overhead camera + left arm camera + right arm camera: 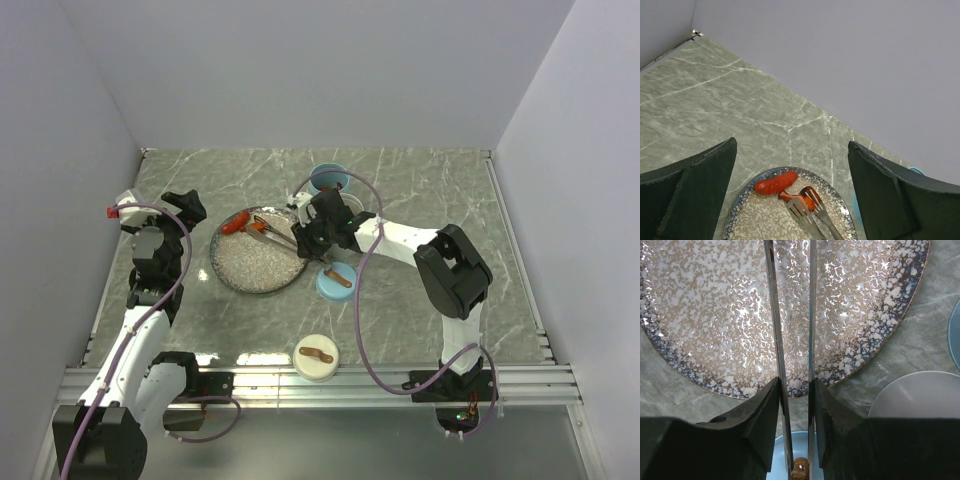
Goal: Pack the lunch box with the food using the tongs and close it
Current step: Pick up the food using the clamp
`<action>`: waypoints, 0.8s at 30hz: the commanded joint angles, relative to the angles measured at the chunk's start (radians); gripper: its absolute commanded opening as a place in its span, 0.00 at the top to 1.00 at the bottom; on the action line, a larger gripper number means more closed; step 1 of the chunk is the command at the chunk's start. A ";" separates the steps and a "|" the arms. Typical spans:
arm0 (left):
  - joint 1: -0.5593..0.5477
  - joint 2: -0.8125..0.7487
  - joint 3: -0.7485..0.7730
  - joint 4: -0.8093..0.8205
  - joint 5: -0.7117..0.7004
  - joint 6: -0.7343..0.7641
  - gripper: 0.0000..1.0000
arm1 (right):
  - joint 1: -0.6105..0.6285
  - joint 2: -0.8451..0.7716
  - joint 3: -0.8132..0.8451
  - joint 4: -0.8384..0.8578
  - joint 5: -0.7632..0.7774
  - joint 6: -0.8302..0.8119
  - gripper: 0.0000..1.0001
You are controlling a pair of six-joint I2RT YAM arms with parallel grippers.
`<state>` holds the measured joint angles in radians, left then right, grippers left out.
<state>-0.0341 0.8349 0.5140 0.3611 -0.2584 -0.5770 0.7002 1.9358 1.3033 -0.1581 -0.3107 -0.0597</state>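
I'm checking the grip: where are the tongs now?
Squeezed in the right gripper, the tongs reach over the speckled plate, left of centre in the top view, tips at a brown piece beside the red sausage.

"How many lids are on the tabletop?"
"Two: a blue lid [337, 281] and a cream lid [316, 358]. One plate [250, 268], one blue cup [328, 178], one pair of tongs [776, 340]."
"And food?"
"One red sausage [776, 183], one orange-brown piece [790, 196]."
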 commanded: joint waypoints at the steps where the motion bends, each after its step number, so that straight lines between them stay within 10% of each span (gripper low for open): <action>1: 0.002 -0.017 -0.002 0.047 0.016 0.011 0.01 | -0.008 -0.046 0.014 0.008 0.018 0.000 0.76; 24: 0.002 -0.033 -0.006 0.045 0.022 0.009 0.01 | 0.025 -0.651 -0.239 0.083 0.268 0.169 0.78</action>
<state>-0.0341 0.8253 0.5106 0.3611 -0.2573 -0.5770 0.7223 1.3674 1.0832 -0.1051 -0.1333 0.0772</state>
